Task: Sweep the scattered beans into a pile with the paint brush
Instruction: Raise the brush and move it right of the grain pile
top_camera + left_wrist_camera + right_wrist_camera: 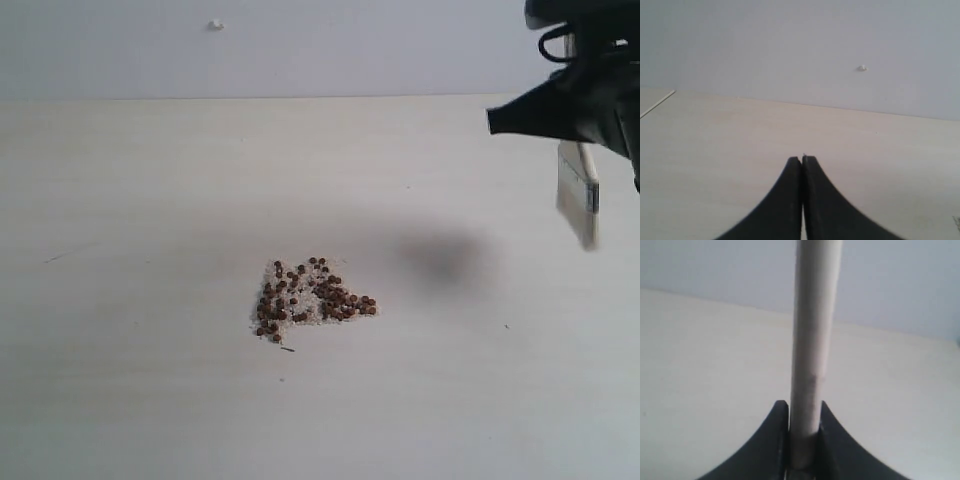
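The beans [312,298] lie gathered in one small reddish-brown heap, mixed with fine white grains, near the middle of the pale table [140,200]. At the upper right of the exterior view my right gripper [580,125] hangs well above the table, shut on the paint brush [579,192], whose whitish bristles point down and stay clear of the surface. In the right wrist view the brush [812,340] runs straight out between the two black fingers [777,440] of my right gripper [805,407]. My left gripper [802,160] is shut on nothing, and does not show in the exterior view.
A dark soft shadow [445,258] lies on the table right of the heap. A pale wall [300,45] with a small white mark [215,25] stands behind the table's far edge. A short dark sliver [287,348] lies just below the heap.
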`<state>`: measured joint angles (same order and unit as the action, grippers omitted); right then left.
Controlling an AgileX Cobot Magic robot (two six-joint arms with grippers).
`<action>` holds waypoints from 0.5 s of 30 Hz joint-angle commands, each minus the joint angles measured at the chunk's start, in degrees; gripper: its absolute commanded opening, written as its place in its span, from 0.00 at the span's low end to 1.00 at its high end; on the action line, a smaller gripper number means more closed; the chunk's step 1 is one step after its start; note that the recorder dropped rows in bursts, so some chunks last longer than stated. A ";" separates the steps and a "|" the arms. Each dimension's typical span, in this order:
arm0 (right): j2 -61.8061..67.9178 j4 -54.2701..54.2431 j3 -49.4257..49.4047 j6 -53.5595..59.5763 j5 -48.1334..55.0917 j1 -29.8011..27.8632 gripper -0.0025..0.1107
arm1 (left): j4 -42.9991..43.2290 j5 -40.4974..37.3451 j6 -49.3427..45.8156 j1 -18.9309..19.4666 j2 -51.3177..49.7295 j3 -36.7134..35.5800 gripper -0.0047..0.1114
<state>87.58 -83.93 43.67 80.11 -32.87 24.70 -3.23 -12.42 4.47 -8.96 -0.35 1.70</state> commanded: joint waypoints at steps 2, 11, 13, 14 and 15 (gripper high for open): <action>-0.29 4.75 -6.95 -14.25 3.72 2.44 0.02 | -0.48 0.12 0.17 -0.32 0.35 -0.12 0.04; 0.62 18.10 -13.85 -38.17 -4.70 16.83 0.02 | -0.48 0.12 0.17 -0.32 0.35 -0.12 0.04; 1.75 18.09 -14.06 -40.74 -8.33 20.54 0.02 | -0.48 0.12 0.17 -0.32 0.35 -0.12 0.04; 2.57 18.09 -14.06 -41.95 -10.00 22.09 0.02 | -0.48 0.12 0.17 -0.32 0.35 -0.12 0.04; 3.49 18.09 -14.06 -43.14 -11.62 23.39 0.02 | -0.48 0.12 0.17 -0.32 0.35 -0.12 0.04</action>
<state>89.54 -66.82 29.94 40.55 -39.54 44.77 -3.23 -12.42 4.47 -8.96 -0.35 1.70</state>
